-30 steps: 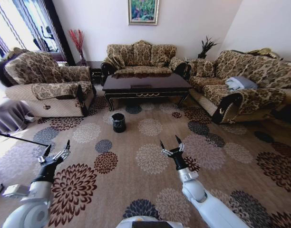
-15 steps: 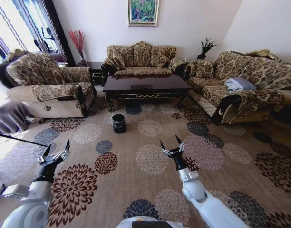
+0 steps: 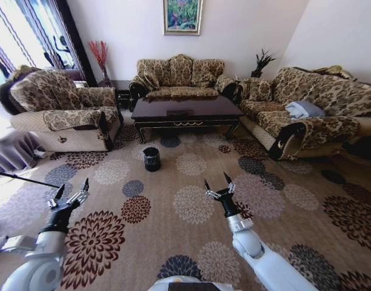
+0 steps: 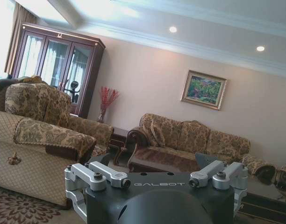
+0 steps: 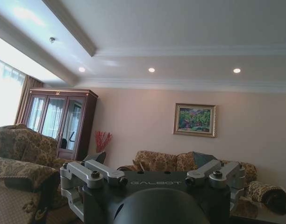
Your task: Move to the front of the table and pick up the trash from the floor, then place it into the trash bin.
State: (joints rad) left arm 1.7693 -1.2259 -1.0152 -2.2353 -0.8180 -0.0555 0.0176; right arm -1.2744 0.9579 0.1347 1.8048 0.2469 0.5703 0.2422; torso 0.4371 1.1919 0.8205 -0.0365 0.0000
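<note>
Sofas point(image 3: 179, 76) are ringing the table point(image 3: 187, 110), which is lying lengthwise across the patterned floor point(image 3: 191, 203). The trash bin point(image 3: 151, 159) is standing upright just in front of the table's left end. Well short of it, the left gripper point(image 3: 70, 193) and right gripper point(image 3: 219, 185) are hovering, fingers spread, holding nothing.

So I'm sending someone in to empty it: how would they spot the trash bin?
Find the long dark coffee table between the sofas. On the flowered carpet before its left front corner stands the trash bin, a small round black bucket with a black bag liner, the only freestanding thing there.
</note>
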